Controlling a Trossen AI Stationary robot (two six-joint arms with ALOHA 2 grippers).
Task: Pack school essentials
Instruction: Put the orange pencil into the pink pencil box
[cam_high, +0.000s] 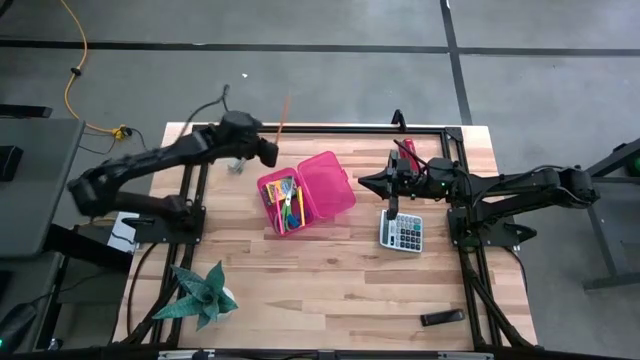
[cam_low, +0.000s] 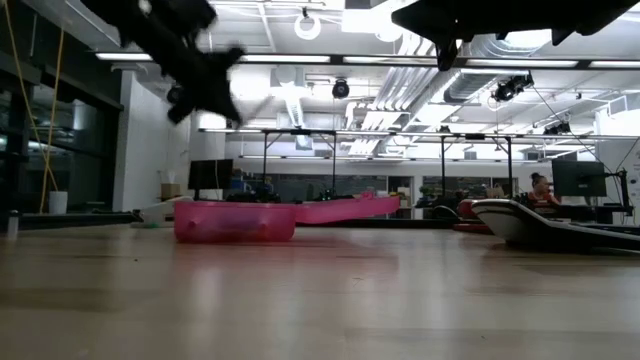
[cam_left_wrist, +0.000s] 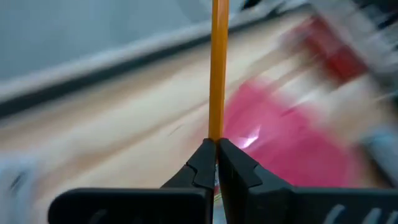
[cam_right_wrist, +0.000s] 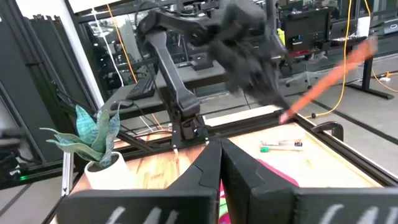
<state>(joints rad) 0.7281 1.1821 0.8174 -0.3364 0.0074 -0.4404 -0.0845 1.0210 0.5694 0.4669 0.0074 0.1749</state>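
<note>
Orange pencil up in the left hand, near the pink case

The pencil (cam_left_wrist: 217, 68) is pinched by its end in the left hand (cam_high: 268, 152), above the tabletop (cam_high: 330, 270) beside the open case (cam_high: 285, 205). Best lowered lengthwise into the tray (crayons and scissors already fill it). The right hand (cam_high: 392, 182), pressed together and empty, hovers above the calculator (cam_high: 401, 231), well clear.

Long strip lights (cam_low: 300, 58) are glowing under an open ceiling of white ducts (cam_low: 420, 90). A grey floor (cam_high: 330, 80) with dark seams is stretching around the wooden table (cam_high: 330, 270). Someone (cam_low: 541, 190) is sitting at a monitor (cam_low: 577, 178) far back.
</note>
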